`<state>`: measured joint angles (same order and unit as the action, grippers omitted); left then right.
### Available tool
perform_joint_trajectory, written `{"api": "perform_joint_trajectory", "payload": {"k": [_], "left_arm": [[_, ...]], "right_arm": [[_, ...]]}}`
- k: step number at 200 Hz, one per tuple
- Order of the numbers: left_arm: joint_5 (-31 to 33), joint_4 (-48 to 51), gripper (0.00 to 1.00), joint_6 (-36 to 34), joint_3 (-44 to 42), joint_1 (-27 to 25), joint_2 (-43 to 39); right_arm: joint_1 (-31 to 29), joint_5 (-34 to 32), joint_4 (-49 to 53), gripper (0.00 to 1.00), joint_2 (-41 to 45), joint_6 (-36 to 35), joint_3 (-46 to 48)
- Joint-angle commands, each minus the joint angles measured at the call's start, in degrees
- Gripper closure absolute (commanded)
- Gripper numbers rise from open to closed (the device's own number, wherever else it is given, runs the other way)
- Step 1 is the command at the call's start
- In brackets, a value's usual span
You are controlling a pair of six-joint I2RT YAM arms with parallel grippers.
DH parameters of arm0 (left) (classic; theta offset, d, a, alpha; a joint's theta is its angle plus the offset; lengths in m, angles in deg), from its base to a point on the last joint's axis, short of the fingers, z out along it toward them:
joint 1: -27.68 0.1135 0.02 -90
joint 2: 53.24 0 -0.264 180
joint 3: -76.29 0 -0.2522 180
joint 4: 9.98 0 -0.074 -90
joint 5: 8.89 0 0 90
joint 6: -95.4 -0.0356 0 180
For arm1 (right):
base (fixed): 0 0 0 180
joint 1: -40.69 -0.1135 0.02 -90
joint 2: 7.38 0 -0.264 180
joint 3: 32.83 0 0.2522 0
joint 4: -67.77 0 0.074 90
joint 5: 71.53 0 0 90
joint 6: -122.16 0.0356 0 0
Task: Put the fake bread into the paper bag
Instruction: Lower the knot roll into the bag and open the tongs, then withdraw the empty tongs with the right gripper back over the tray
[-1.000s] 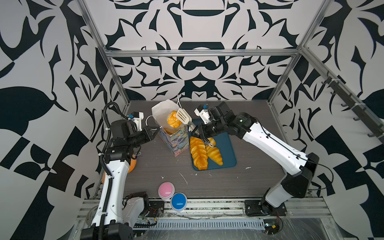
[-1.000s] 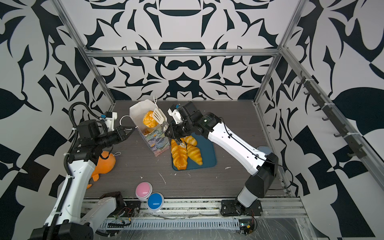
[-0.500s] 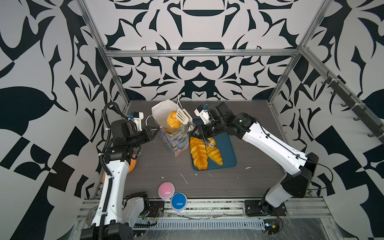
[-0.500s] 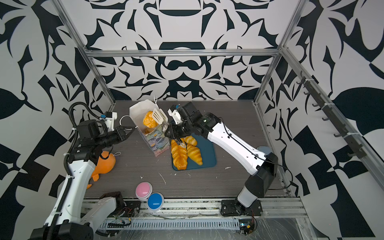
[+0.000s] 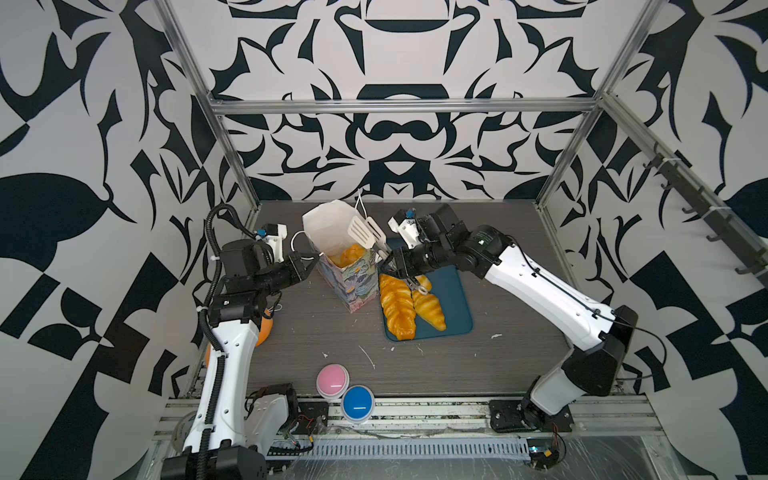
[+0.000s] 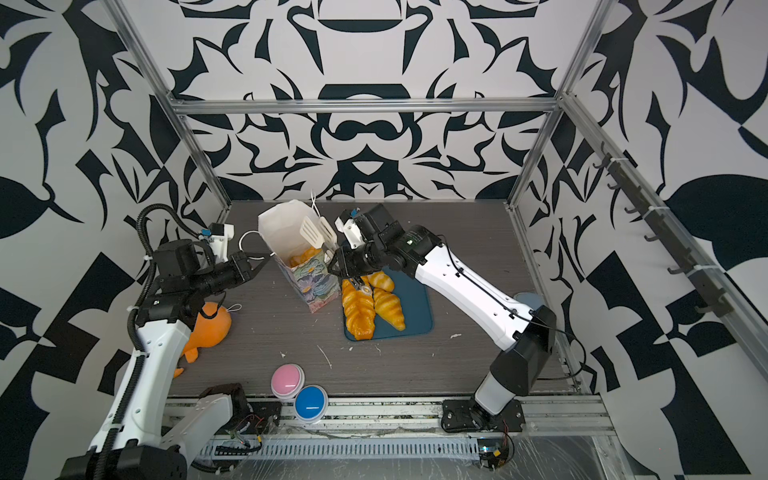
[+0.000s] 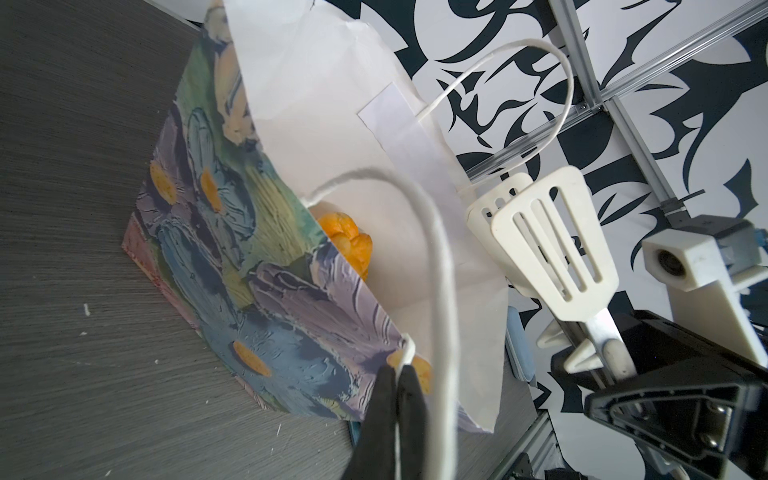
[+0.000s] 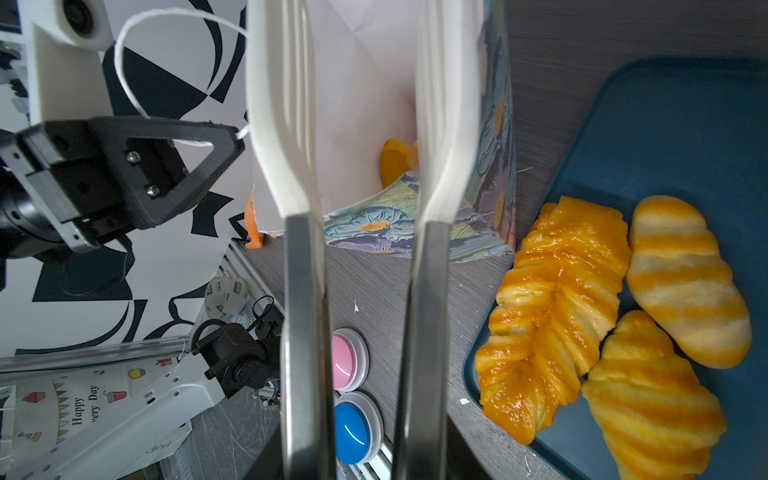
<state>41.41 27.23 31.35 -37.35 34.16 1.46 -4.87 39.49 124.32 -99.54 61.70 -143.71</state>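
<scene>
Spreading the tongs (image 5: 365, 232) wider than before, dropping bread (image 5: 351, 254) into the paper bag (image 5: 357, 286). Holding the tongs with the right gripper (image 5: 395, 267); pinching the bag's cord (image 7: 436, 257) with the left gripper (image 7: 397, 376), keeping it open.

The paper bag (image 5: 353, 284) is thin paper. It is white and matt inside and looks rough and painted outside, with soft string handles (image 7: 446, 332). The tongs (image 7: 579, 303) over the bag have smooth white plastic ends on shiny metal arms. Beside the bag, the braided loaf (image 5: 397, 307) is glossy and wet-looking. The croissants (image 5: 428, 307) shine less. They lie on a smooth, matt blue tray (image 5: 457, 291). The table (image 5: 436, 365) looks like grey, grainy wood.
</scene>
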Motion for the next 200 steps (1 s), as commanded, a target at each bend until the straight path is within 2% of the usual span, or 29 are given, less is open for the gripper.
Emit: {"api": "perform_joint_trajectory", "payload": {"k": [1,100,200], "left_arm": [[0.1,1.3,1.00,-0.5,1.3,0.2,-0.6],[-0.3,0.8,1.00,0.1,1.2,0.2,-0.3],[-0.3,0.3,1.00,0.4,1.2,0.2,0.1]], "right_arm": [[-0.3,-0.8,-2.0,0.60,3.7,-1.2,-0.9],[-0.2,-5.5,3.4,0.61,9.1,-3.3,-2.8],[2.5,-8.8,8.6,0.61,15.6,-4.0,4.0]]}}
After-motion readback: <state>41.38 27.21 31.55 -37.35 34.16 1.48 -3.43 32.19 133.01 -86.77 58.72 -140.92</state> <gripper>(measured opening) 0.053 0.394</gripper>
